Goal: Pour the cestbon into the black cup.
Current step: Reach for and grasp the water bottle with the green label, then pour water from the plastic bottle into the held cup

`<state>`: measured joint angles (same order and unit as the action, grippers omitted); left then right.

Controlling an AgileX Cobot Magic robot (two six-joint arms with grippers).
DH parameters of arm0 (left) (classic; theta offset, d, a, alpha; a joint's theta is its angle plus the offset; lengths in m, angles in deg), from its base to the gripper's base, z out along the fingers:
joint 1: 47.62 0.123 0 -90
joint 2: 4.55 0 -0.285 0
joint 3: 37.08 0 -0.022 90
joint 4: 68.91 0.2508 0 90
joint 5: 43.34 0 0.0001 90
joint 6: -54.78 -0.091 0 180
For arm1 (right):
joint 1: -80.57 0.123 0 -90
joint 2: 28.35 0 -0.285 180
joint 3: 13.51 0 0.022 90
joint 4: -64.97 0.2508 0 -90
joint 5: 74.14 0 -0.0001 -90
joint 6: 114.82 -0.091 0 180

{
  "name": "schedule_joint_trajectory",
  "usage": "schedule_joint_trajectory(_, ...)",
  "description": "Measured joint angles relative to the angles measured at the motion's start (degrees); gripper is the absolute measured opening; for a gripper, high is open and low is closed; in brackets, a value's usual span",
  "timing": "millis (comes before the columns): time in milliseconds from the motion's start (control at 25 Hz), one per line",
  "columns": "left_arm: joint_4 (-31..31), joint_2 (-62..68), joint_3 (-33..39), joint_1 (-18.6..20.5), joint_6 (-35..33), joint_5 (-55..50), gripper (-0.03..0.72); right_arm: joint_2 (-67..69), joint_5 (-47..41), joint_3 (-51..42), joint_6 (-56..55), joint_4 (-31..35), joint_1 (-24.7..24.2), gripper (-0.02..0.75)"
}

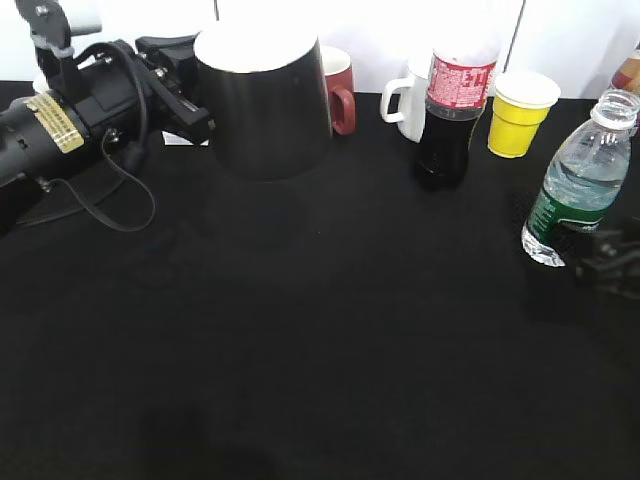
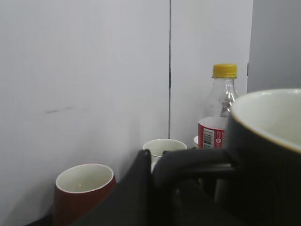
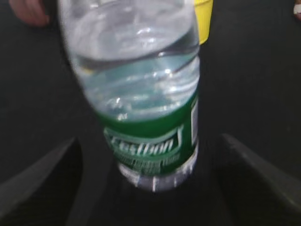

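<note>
The black cup [image 1: 265, 100] hangs in the air above the back left of the table, upright, white inside. My left gripper [image 1: 195, 105] is shut on its handle; in the left wrist view the cup [image 2: 268, 155] fills the right side, with the gripper [image 2: 160, 174] on the handle. The cestbon [image 1: 580, 180], clear with a green label, stands leaning at the right edge of the table. My right gripper [image 1: 605, 262] is just beside its base. In the right wrist view the cestbon [image 3: 146, 108] sits blurred between my open fingers [image 3: 150, 188], which do not touch it.
Along the back stand a dark red mug [image 1: 342, 90], a white mug [image 1: 405, 100], a cola bottle with a red label [image 1: 452, 110] and a yellow cup [image 1: 520, 115]. The left wrist view shows the red mug [image 2: 84, 188], a pale mug [image 2: 162, 147] and the red-labelled bottle [image 2: 218, 117].
</note>
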<state>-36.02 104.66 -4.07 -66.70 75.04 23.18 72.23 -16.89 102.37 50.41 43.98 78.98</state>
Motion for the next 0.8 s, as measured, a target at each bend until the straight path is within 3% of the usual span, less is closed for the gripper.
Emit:
schedule_joint_trajectory(360,0.00,0.00,0.00,0.00,0.00,0.00,0.032,11.78,3.08,12.05,1.02,-2.89,0.00,0.666)
schedule_joint_trajectory(600,0.00,0.00,0.00,0.00,0.00,0.00,0.032,13.69,5.01,14.85,1.07,-5.80,0.00,0.507)
schedule_joint_trajectory(800,0.00,0.00,0.00,0.00,0.02,0.00,0.032,13.69,5.01,14.85,1.07,-5.92,0.00,0.500)
